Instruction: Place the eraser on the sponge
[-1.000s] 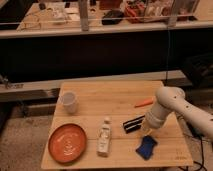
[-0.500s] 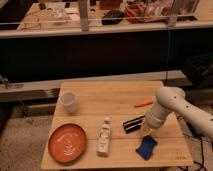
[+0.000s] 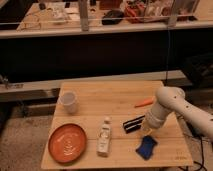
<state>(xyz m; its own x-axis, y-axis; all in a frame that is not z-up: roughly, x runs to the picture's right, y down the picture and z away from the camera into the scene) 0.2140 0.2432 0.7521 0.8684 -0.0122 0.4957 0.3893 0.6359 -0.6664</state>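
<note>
Nothing has visibly shifted since half a second ago: you will find the arm, the eraser and the sponge all where they were.

Closest to you, near the front edge of the wooden table (image 3: 112, 100), the dark-blue sponge (image 3: 146, 148) lies on the right side with nothing on it. On the left of that same front strip sits the round orange plate (image 3: 67, 143), and just right of the plate is a small pale bottle (image 3: 104, 136), its cap end pointing away from you.

One step farther in, the eraser (image 3: 133, 123), black with a white stripe, lies flat on the wood between the bottle and the arm, up and to the left of the sponge and apart from it. The gripper (image 3: 148, 129) hangs at the lower end of the white arm (image 3: 167, 102), right at the eraser's right end and just above the sponge's far edge. You cannot tell from this view how wide it stands, or whether it touches the eraser.

Farther back, a white cup (image 3: 68, 102) stands upright at the table's left, and a thin orange stick (image 3: 144, 103) lies at the right, beside the arm's elbow.

Beyond the table a dark wall runs across, and above it a bench (image 3: 60, 20) is crowded with clutter.
</note>
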